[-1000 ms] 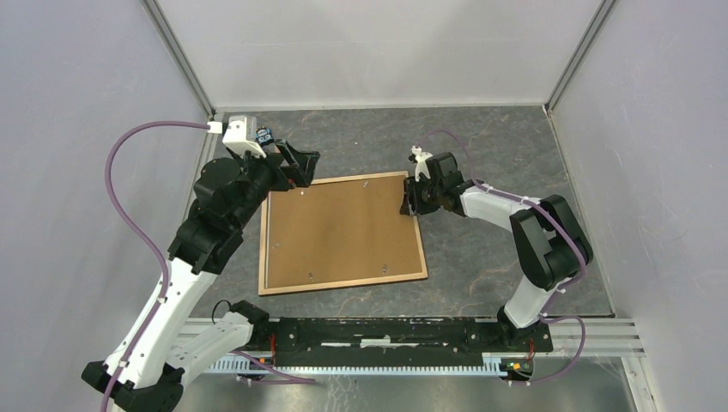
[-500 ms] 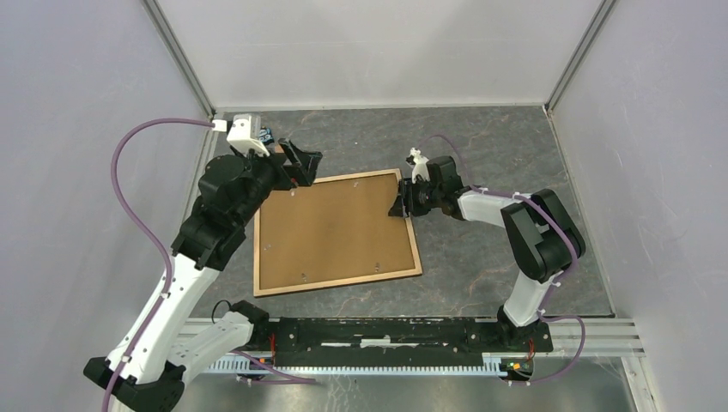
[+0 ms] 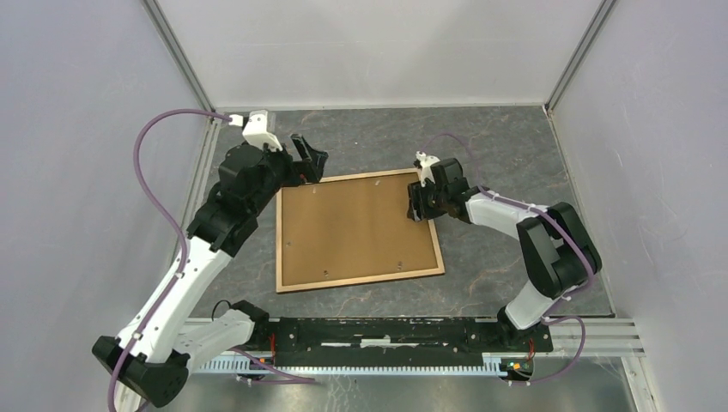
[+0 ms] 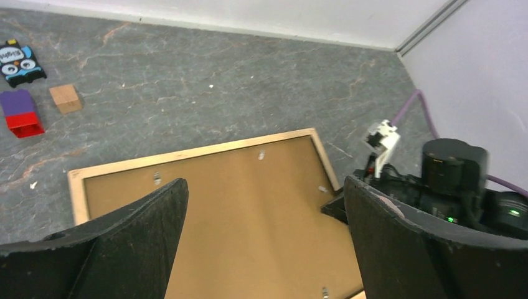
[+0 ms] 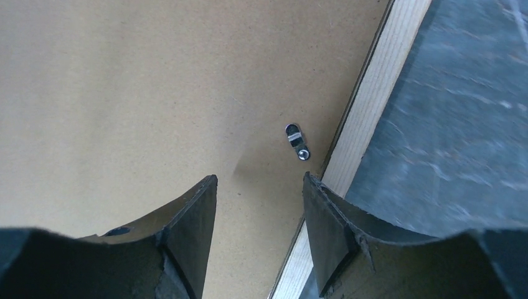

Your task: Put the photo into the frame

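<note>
The frame (image 3: 361, 281) lies back up on the grey table, its light wood rails around a brown backing board (image 3: 356, 227). The photo is hidden. My left gripper (image 3: 313, 163) hovers wide open over the frame's far left corner; in the left wrist view the left gripper (image 4: 264, 180) spans the board (image 4: 249, 205) and far rail (image 4: 187, 152). My right gripper (image 3: 418, 204) stands open low over the frame's right side. In the right wrist view the right gripper (image 5: 259, 177) straddles the inner edge of the rail (image 5: 367, 118), near a small metal clip (image 5: 297, 142).
Beyond the frame's far left corner lie a black owl card (image 4: 18, 61), a small wooden cube (image 4: 65, 98) and a purple-and-red block (image 4: 22, 113). White walls close in the table at the back and both sides.
The frame slid left, then right, and now lies further right and turned a little. The right gripper's jaws have widened. The left arm moved slightly right.
</note>
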